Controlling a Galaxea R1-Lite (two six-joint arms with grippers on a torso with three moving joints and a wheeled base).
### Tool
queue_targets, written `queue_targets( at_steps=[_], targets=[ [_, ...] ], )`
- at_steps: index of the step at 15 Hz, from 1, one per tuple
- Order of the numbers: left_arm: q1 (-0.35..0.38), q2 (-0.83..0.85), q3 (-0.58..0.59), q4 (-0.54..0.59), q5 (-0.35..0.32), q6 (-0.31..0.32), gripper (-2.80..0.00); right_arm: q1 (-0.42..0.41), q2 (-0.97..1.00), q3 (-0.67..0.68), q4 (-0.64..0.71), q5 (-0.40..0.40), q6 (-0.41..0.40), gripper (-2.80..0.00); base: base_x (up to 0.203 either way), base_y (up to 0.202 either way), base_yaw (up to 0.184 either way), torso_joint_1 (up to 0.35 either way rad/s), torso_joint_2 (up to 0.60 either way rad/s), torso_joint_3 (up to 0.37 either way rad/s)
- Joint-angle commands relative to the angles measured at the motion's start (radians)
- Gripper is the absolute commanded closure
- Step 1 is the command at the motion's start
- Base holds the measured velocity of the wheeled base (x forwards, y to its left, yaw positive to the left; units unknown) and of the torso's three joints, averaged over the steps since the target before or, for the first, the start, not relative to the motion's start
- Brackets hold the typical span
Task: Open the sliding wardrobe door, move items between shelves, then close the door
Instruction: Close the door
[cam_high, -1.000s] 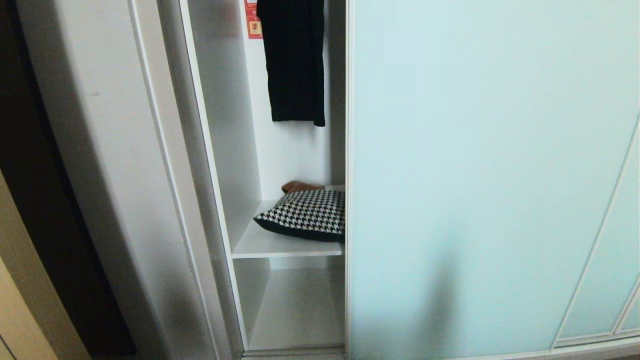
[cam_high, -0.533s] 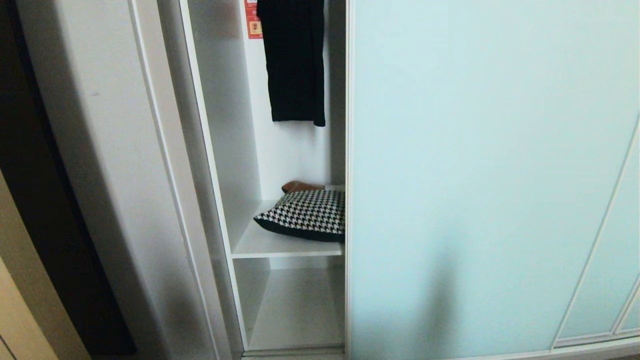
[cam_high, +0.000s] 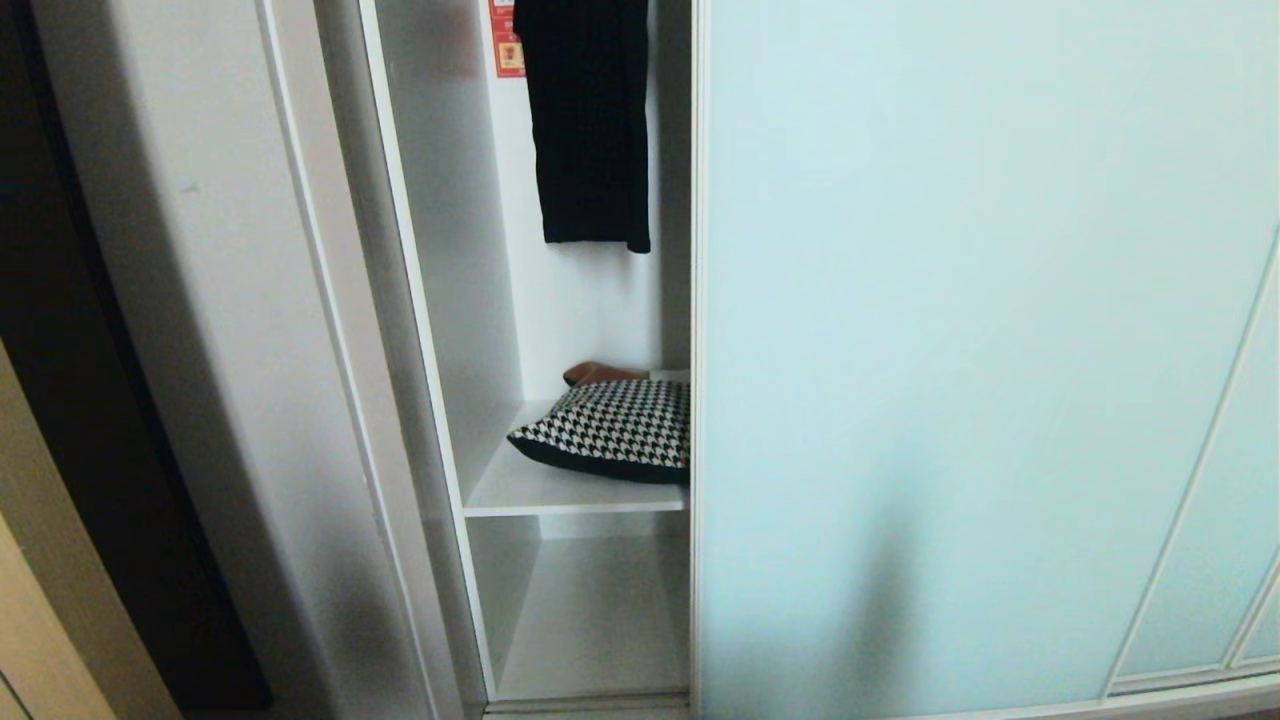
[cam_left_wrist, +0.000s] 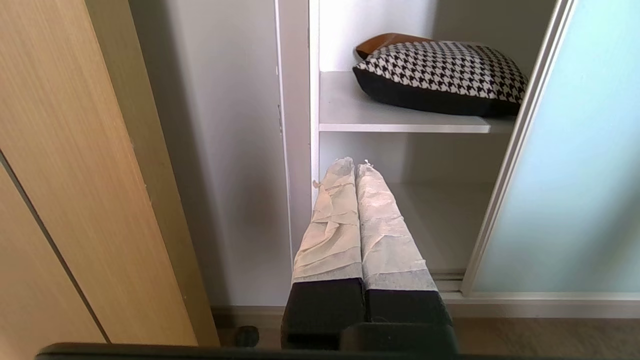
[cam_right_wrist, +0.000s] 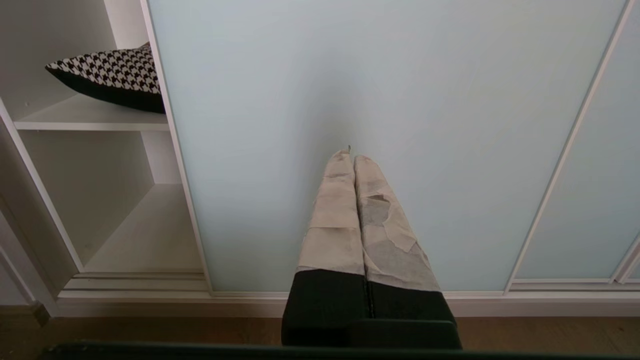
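Observation:
The frosted aqua sliding door (cam_high: 960, 350) stands partly open, leaving a narrow gap at its left. In that gap a houndstooth cushion (cam_high: 615, 430) with a brown item behind it lies on the upper white shelf (cam_high: 540, 495), its right part hidden behind the door. A lower shelf (cam_high: 590, 640) below it is bare. Neither arm shows in the head view. My left gripper (cam_left_wrist: 354, 164) is shut and empty, low before the wardrobe's left upright, below the cushion (cam_left_wrist: 440, 70). My right gripper (cam_right_wrist: 349, 156) is shut and empty, facing the door (cam_right_wrist: 400, 100).
A long black ribbed garment (cam_high: 588, 120) hangs above the cushion. The plain white side panel (cam_high: 230, 350) flanks the gap on the left, with a tan wooden panel (cam_left_wrist: 75, 175) further left. A second glass door panel (cam_right_wrist: 600, 175) lies to the right. Wooden floor (cam_right_wrist: 150, 330) runs below.

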Motion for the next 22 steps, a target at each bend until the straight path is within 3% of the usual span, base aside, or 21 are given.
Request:
queue_targets(
  at_steps=[1, 7, 10, 13, 17, 19, 22],
  targets=[
    [0.001, 0.001, 0.000, 0.000, 0.000, 0.000, 0.00, 0.000, 0.000, 0.000, 0.000, 0.000, -0.001, 0.00, 0.000, 0.000, 0.000, 0.000, 0.00, 0.000],
    [0.001, 0.002, 0.003, 0.001, 0.006, 0.017, 0.00, 0.000, 0.001, 0.000, 0.000, 0.000, -0.001, 0.00, 0.000, 0.000, 0.000, 0.000, 0.00, 0.000],
    [0.001, 0.004, -0.008, -0.001, -0.006, 0.103, 0.00, 0.000, 0.000, 0.001, 0.000, 0.000, -0.001, 0.00, 0.000, 0.000, 0.000, 0.000, 0.00, 0.000],
    [0.000, 0.122, -0.229, 0.016, -0.020, 0.101, 0.00, 0.000, 0.000, 0.000, 0.000, 0.000, 0.000, 0.00, 0.000, 0.000, 0.000, 0.000, 0.00, 0.000],
    [-0.006, 0.532, -0.589, 0.014, -0.067, 0.062, 0.00, 0.000, 0.000, 0.000, 0.000, 0.000, -0.001, 0.00, 0.000, 0.000, 0.000, 0.000, 0.00, 0.000],
    [-0.007, 0.760, -0.792, 0.007, -0.149, 0.011, 0.00, 0.000, 0.000, 0.000, 0.000, 0.000, -0.001, 0.00, 0.000, 0.000, 0.000, 0.000, 0.00, 0.000],
    [-0.018, 1.086, -1.063, 0.005, -0.330, -0.033, 0.00, 0.000, 0.000, 0.000, 0.000, 0.000, -0.001, 0.00, 0.000, 0.000, 0.000, 0.000, 0.00, 0.000]
  ],
)
